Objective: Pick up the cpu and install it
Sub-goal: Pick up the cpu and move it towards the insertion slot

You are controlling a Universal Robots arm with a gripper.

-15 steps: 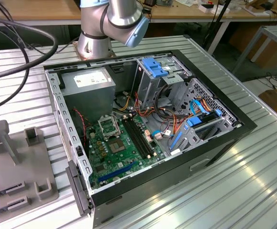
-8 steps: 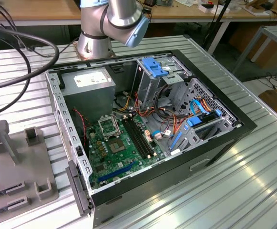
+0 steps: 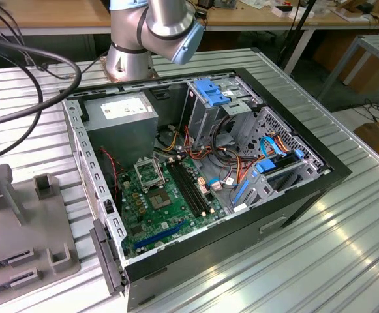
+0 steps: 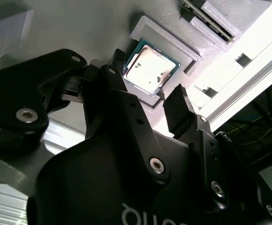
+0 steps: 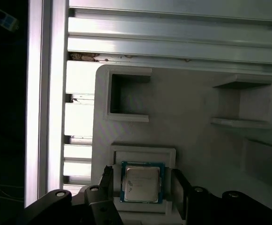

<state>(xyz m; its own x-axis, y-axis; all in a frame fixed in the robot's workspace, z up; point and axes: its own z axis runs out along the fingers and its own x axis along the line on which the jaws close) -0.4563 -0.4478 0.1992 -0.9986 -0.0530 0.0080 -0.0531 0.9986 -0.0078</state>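
While showing the computer case [image 3: 267, 225] just beside the grey tray [image 3: 29, 225] in the exterior view, bares its motherboard [image 3: 166, 202]. In the second wrist view, hangs gripper [image 4: 148, 86] jaws released, flanking the cpu [image 4: 150, 70]. In the first wrist view, finds the cpu [image 5: 142, 183] seated in the tray's square recess.

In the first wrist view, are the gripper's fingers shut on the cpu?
No, the fingers stand apart, a gap either side of the cpu.

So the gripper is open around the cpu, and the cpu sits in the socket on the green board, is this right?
Not quite. The gripper is open around the cpu, but the cpu lies in a recess of the grey tray, as the first wrist view shows.
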